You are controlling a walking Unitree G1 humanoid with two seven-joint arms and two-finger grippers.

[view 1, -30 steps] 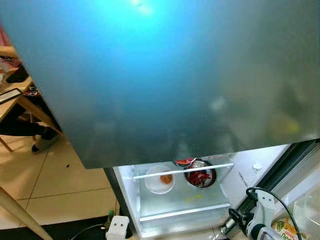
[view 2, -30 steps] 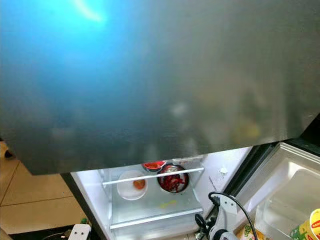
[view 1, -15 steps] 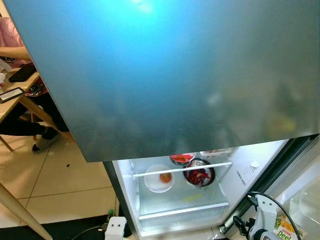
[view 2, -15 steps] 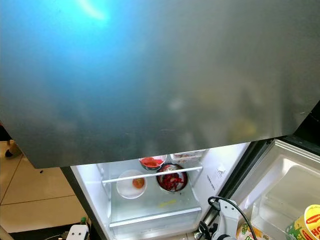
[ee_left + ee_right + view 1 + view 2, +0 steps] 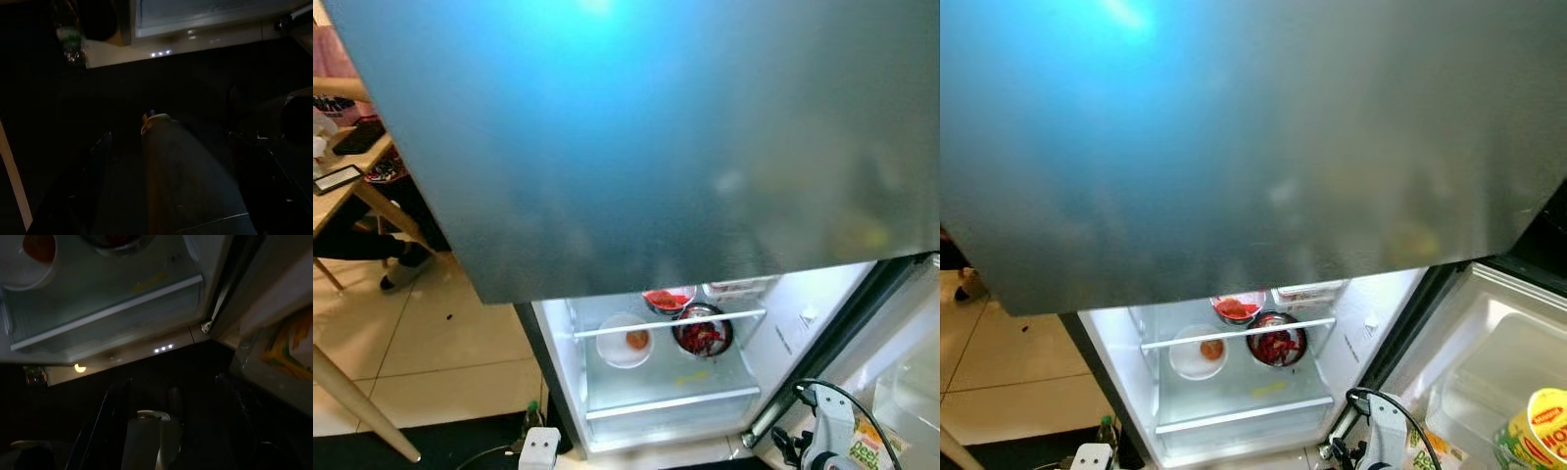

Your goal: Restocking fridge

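1. The place was a home kitchen: a tall grey fridge (image 5: 656,147) stood with its lower door open and its lit shelves holding a white bowl (image 5: 625,345) and a metal bowl of red food (image 5: 703,335).
2. Beige floor tiles (image 5: 440,343) lay beside it.
3. A wooden table (image 5: 342,191) stood at the left edge, with a person seated there.

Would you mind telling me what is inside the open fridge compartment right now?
On the lit shelf: a white bowl holding something orange, a metal bowl of red food, another bowl of red food and a clear container behind. The closed upper door hides everything higher up.
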